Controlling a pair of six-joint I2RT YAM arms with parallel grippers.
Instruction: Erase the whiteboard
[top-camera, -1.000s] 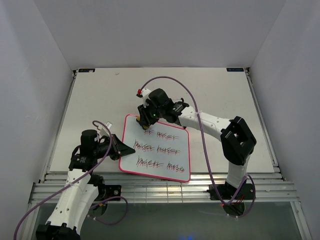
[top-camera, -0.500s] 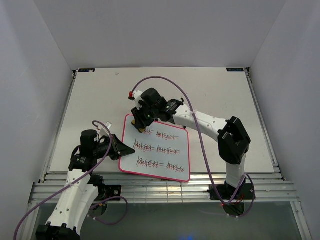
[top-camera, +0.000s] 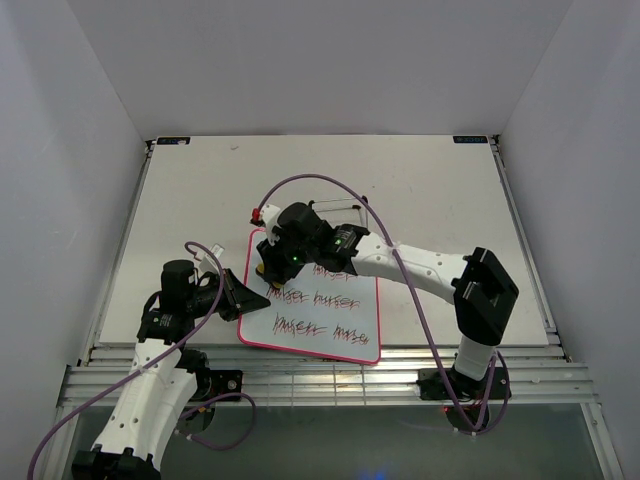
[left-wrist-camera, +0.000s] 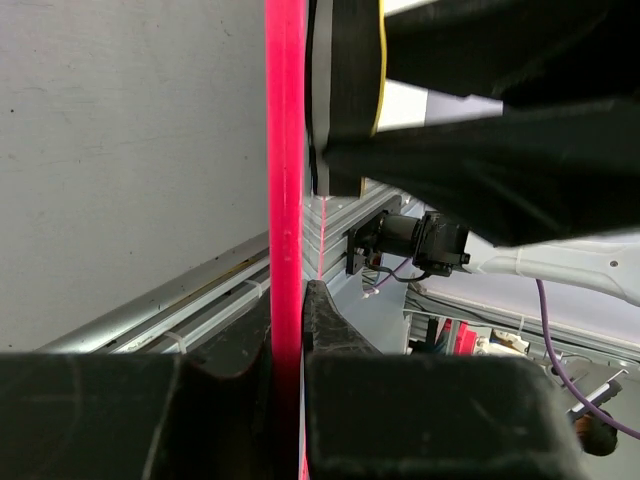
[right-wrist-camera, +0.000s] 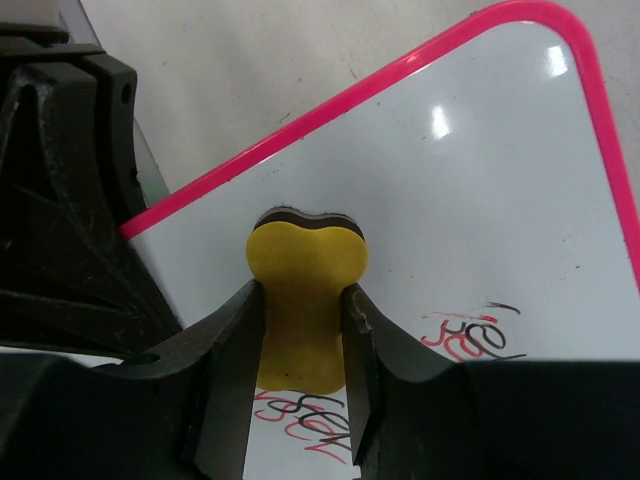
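The whiteboard (top-camera: 330, 315) is held up above the table, pink-framed, with rows of red and black scribble. My left gripper (top-camera: 250, 297) is shut on its left edge; in the left wrist view the pink frame (left-wrist-camera: 285, 200) runs between the closed jaws of the left gripper (left-wrist-camera: 288, 330). My right gripper (top-camera: 268, 268) hangs over the board's upper left area, shut on the yellow eraser (right-wrist-camera: 305, 255). The eraser's dark felt side rests on the whiteboard (right-wrist-camera: 480, 180), close to the pink frame. Scribble (right-wrist-camera: 470, 335) shows beside and under the right gripper (right-wrist-camera: 303, 292).
White walls close in the table (top-camera: 200, 200) on the left, back and right. Aluminium rails (top-camera: 320, 385) run along the near edge. A purple cable (top-camera: 310, 180) loops above the right arm. The left gripper's black body (right-wrist-camera: 60, 200) sits just left of the eraser.
My right arm has carried the eraser leftward and nearer, from the board's top edge to its upper left area. The left gripper and the board have stayed put.
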